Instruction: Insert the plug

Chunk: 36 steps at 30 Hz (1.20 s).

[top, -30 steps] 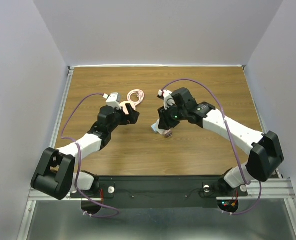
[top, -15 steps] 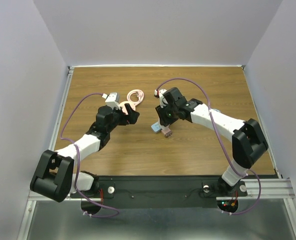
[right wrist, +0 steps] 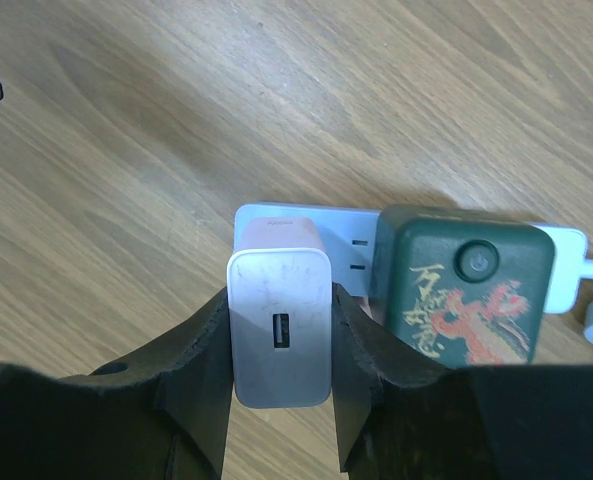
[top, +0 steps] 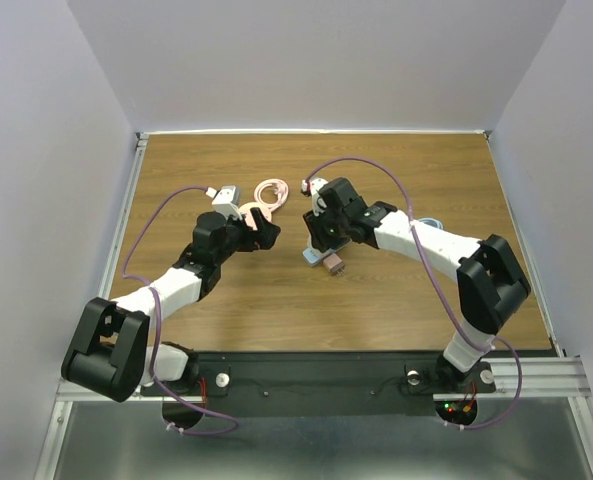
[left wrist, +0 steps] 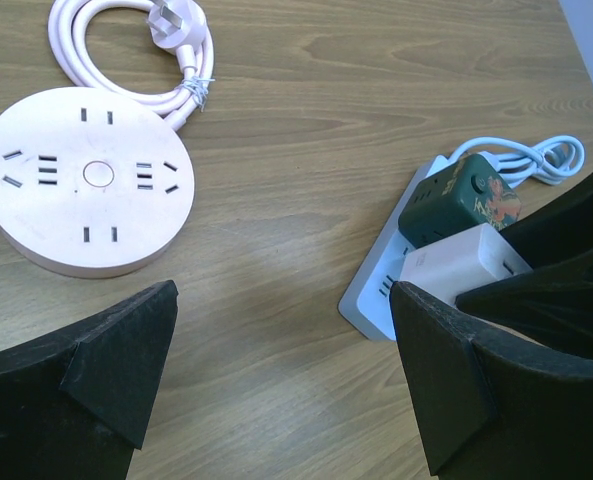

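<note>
My right gripper (right wrist: 281, 345) is shut on a white USB charger plug (right wrist: 280, 335) and holds it on the left end of a white power strip (right wrist: 351, 245). A dark green cube adapter (right wrist: 466, 285) with a red dragon sits on the strip beside it. In the top view the right gripper (top: 324, 232) is over the strip (top: 313, 257). The left wrist view shows the plug (left wrist: 456, 265), the cube (left wrist: 454, 196) and the strip (left wrist: 376, 290) at the right. My left gripper (left wrist: 281, 375) is open and empty over bare wood, also in the top view (top: 261, 232).
A round pink socket hub (left wrist: 84, 178) with a coiled pink cable (left wrist: 126, 45) lies at the left of the left wrist view, behind the left gripper in the top view (top: 248, 212). The strip's white cable (left wrist: 536, 160) is coiled at the right.
The right arm has lowered, bringing the plug down onto the power strip. The left arm has barely moved.
</note>
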Tool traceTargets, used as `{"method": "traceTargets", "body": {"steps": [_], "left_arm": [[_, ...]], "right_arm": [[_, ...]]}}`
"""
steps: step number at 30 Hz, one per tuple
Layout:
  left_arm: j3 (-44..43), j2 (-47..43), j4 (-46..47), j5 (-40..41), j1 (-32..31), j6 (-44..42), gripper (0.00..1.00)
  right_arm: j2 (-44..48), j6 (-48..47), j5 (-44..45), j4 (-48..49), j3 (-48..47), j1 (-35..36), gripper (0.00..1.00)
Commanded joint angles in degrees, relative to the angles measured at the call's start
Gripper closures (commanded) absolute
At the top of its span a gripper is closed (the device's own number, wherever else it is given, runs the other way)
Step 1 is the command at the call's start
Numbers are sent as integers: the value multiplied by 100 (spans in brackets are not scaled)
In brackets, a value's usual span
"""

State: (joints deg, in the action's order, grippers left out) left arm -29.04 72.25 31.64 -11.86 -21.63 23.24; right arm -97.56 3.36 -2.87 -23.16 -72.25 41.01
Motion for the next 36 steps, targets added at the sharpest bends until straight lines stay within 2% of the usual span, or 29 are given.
{"method": "traceTargets", "body": {"steps": [1, 24, 36], "left_arm": [[21, -70, 167, -89, 18, 13, 1], [39, -62, 167, -159, 18, -4, 1], [65, -79, 167, -168, 18, -4, 1]], "right_arm": [[-131, 51, 24, 400, 0, 100, 100], [88, 113, 604, 391, 132, 179, 100], [299, 148, 586, 400, 132, 196, 100]]}}
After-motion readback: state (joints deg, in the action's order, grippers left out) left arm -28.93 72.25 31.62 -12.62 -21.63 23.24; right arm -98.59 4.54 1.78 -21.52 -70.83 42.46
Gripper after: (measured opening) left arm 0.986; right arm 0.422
